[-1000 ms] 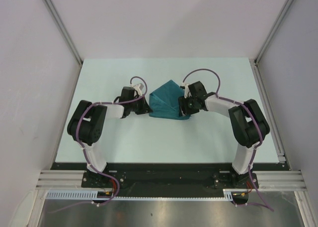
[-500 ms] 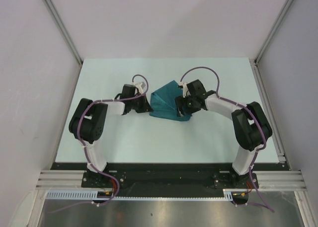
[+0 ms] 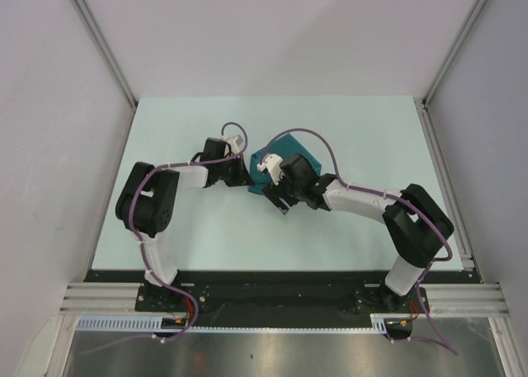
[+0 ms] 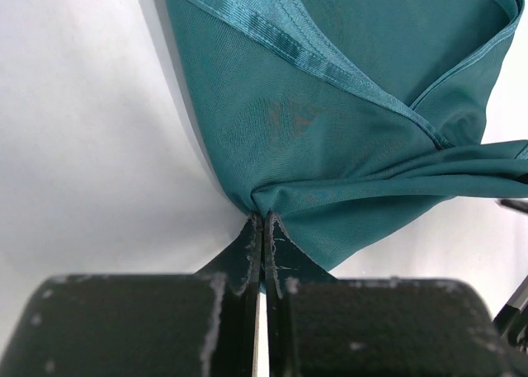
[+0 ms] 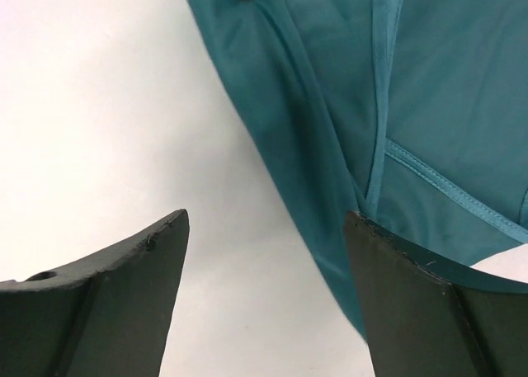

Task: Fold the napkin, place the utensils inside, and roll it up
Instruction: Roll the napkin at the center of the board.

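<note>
The napkin (image 4: 330, 88) lies bunched and half-folded on the pale table (image 3: 165, 228), roughly midway between the two arms, its hemmed edges crossing in loose layers rather than lying flat. At the napkin's left corner the left gripper (image 4: 262, 220) has its fingers pressed together on a gathered pinch of the cloth, so that the fabric fans out from that point. On the napkin's near-right side the right gripper (image 5: 264, 220) hovers low with its fingers spread wide and nothing held between them; one finger sits just over the folded edge, the other over bare table beside it. No fork shows in any view — whether it is hidden or simply out of frame cannot be told. The work looks to be at the folding step, with the fold untidy and not yet finished. The next move probably calls for the right gripper to settle on a free edge or corner, close on a single layer, and draw it across — once the left corner has been let go.
</note>
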